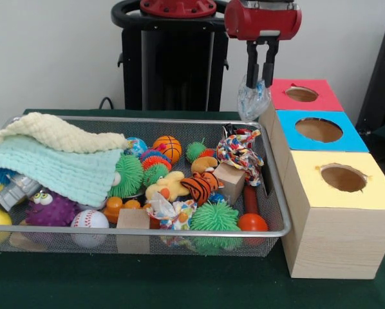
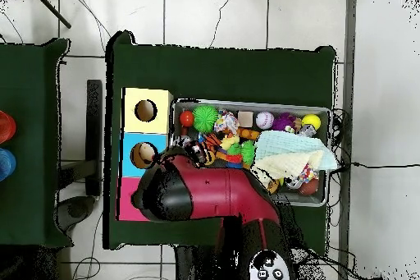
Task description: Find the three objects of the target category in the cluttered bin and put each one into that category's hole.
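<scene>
The cluttered bin [image 1: 179,120] is a wide silver wire-mesh basket full of toys on the green table; it also shows in the overhead view [image 2: 246,103]. My gripper [image 1: 259,82] hangs from the red wrist above the bin's far right corner, next to the red-topped box [image 1: 324,103]. It is shut on a crumpled clear plastic wrapper [image 1: 252,102] that dangles just above the rim. Beside the bin stand the blue-topped box [image 1: 356,138] and the yellow-topped box [image 1: 376,190], each with a round hole. In the overhead view the arm [image 2: 205,195] hides the gripper and part of the red box.
The bin holds a pale green and cream towel [image 1: 57,164], a small basketball [image 1: 167,148], a tiger toy [image 1: 199,185], green spiky balls [image 1: 215,217], a baseball [image 1: 89,222], a wooden block [image 1: 231,180], a knotted rope toy [image 1: 241,151] and a red ball [image 1: 252,223].
</scene>
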Controlling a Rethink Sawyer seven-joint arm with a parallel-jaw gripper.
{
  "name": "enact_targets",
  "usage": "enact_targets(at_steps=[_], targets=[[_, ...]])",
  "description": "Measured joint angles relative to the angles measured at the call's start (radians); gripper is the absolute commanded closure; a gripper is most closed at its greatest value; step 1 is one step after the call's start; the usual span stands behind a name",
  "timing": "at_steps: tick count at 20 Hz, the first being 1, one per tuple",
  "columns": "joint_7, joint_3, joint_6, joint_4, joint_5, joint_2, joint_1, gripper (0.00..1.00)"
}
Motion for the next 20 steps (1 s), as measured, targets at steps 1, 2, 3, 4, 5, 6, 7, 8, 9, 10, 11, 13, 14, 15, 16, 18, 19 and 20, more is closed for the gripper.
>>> enact_targets(at_steps=[1, 2, 3, 4, 5, 6, 7, 8, 9, 10, 11, 13, 14, 15, 16, 18, 19, 20], targets=[[0.000, 0.000, 0.000, 0.000, 0.002, 0.001, 0.000, 1.00], [0.000, 0.000, 0.000, 0.000, 0.003, 0.002, 0.000, 1.00], [0.000, 0.000, 0.000, 0.000, 0.003, 0.003, 0.000, 1.00], [0.000, 0.000, 0.000, 0.000, 0.005, 0.006, 0.000, 1.00], [0.000, 0.000, 0.000, 0.000, 0.006, 0.008, 0.000, 1.00], [0.000, 0.000, 0.000, 0.000, 0.007, 0.009, 0.000, 1.00], [0.000, 0.000, 0.000, 0.000, 0.007, 0.011, 0.000, 1.00], [0.000, 0.000, 0.000, 0.000, 0.008, 0.013, 0.001, 1.00], [0.000, 0.000, 0.000, 0.000, 0.008, 0.014, 0.001, 1.00], [0.000, 0.000, 0.000, 0.000, 0.008, 0.015, 0.002, 1.00], [0.000, 0.000, 0.000, 0.000, 0.008, 0.015, 0.003, 1.00], [0.000, 0.000, 0.000, 0.000, 0.009, 0.015, 0.008, 1.00], [0.000, 0.000, 0.000, 0.000, 0.009, 0.015, 0.011, 1.00], [0.000, 0.000, 0.000, 0.000, 0.009, 0.015, 0.013, 1.00], [0.000, 0.000, 0.000, 0.000, 0.009, 0.015, 0.019, 1.00], [0.000, 0.000, 0.000, 0.000, 0.010, 0.015, 0.025, 1.00], [0.000, 0.000, 0.000, 0.000, 0.012, 0.015, 0.031, 1.00], [0.000, 0.000, 0.000, 0.000, 0.013, 0.015, 0.034, 1.00]])
